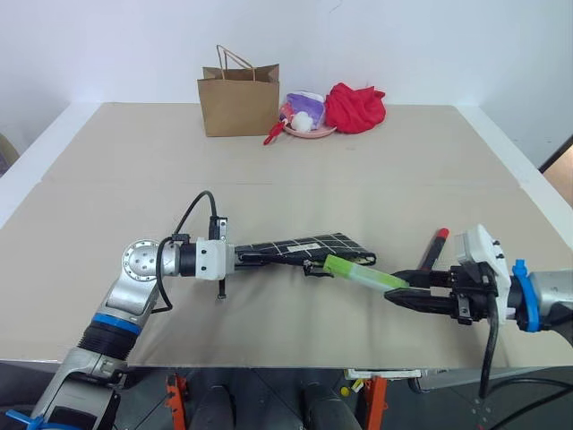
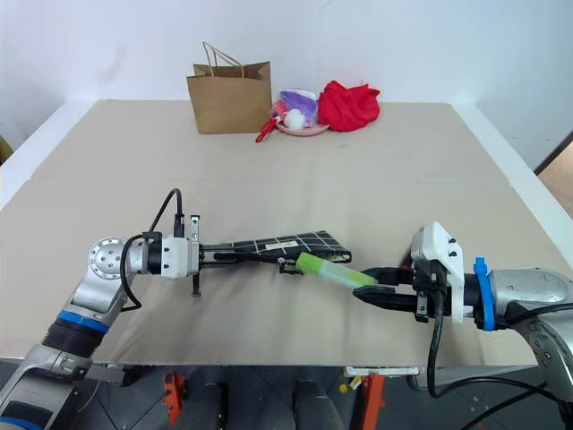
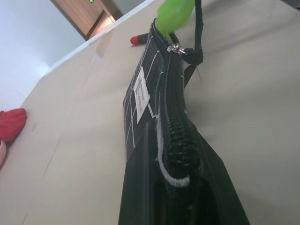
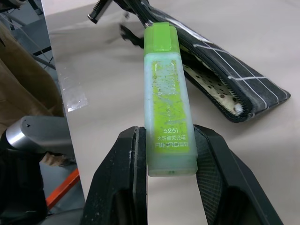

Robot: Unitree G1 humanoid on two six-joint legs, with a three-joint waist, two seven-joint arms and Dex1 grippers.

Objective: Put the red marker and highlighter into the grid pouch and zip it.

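My left gripper (image 1: 253, 255) is shut on the left end of the grid pouch (image 1: 309, 245) and holds it edge-up just over the table. The pouch's zipper is open, showing a dotted lining (image 4: 206, 84), and its pull (image 3: 177, 48) hangs near the far end. My right gripper (image 4: 169, 136) is shut on the base of the light-green highlighter (image 4: 166, 93). The highlighter's cap end points at the pouch's open mouth and touches or nearly touches it. The red marker (image 1: 435, 245) lies on the table just beyond the right gripper.
At the back of the table (image 1: 269, 349) stand a brown paper bag (image 1: 238, 97), a pink plate (image 1: 309, 132) with small items and a red cloth (image 1: 354, 107). The table's front edge runs just below both arms.
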